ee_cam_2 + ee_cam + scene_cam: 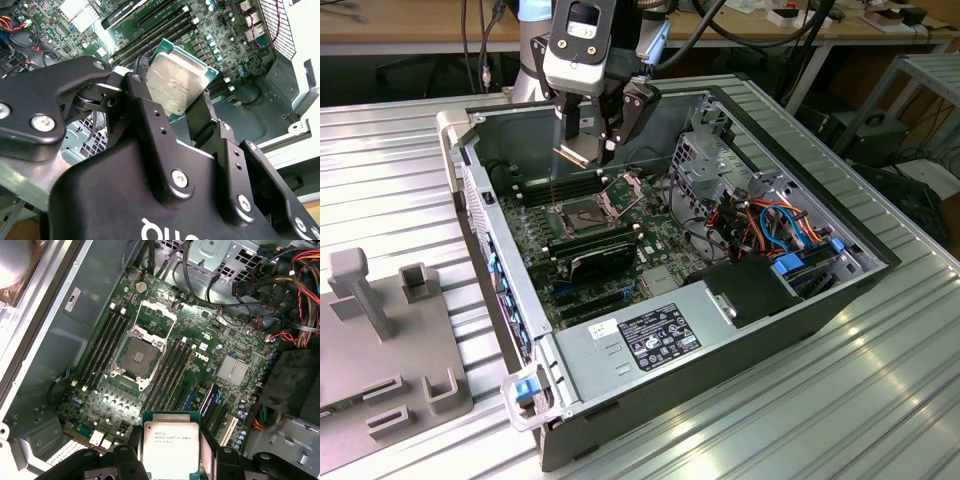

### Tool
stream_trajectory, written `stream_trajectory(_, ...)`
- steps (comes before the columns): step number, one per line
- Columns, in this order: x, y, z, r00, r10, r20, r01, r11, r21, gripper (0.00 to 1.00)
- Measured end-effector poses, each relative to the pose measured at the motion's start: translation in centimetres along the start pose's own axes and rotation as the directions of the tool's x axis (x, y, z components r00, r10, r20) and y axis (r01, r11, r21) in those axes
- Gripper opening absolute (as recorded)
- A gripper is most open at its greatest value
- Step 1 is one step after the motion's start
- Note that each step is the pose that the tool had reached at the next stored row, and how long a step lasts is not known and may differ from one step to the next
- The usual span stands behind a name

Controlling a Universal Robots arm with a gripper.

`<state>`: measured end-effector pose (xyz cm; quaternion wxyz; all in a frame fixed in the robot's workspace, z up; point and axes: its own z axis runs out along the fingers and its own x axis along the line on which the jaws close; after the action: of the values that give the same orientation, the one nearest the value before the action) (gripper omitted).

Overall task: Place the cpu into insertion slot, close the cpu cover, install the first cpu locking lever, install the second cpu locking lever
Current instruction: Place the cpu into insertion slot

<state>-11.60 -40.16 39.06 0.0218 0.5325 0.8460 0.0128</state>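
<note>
Claw (pixel 171 460) is clenched on the CPU (pixel 177 82), pinching it by two opposite edges w/ the metal lid showing in both wrist views. The chip hangs in the air above the motherboard (pixel 210 340) and isn't seated. In the exterior view the CPU socket (pixel 582 215) sits at ~6 o'clock from the claw, well apart, inside the open PC case (pixel 770 330) on the slatted bench (pixel 400 150). The CPU cover (pixel 620 188) is swung up at ~2 o'clock of the socket, so the pin field is bare. Risks as I judge them: the grip is on thin edges only, so a jolt could let the chip slip or twist. The chip looks a bit canted vs the board in the exterior view, and going down skewed or off-centre would put one corner on the pins first and bend them. I can't confirm corner/notch orientation from here, and a wrong rotation means it won't drop in. Claw fingers are wider than the chip, so a low approach could clip the raised cover, or the memory slots (pixel 102 347) flanking the socket. Letting go too high = chip drops and shifts.
</note>
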Motion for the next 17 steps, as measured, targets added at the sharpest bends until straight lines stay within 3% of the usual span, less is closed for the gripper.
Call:
stream_trajectory(10, 0.00, 0.00, 0.00, 0.9999, 0.016, 0.0008, -0.016, 0.9999, 0.0004, 0.55)
stream_trajectory(14, 0.01, 0.01, 0.00, 0.9984, 0.056, 0.0026, -0.056, 0.9984, 0.0012, 0.55)
stream_trajectory(17, 0.01, 0.01, 0.00, 0.9936, 0.113, 0.0053, -0.113, 0.9936, 0.0024, 0.55)
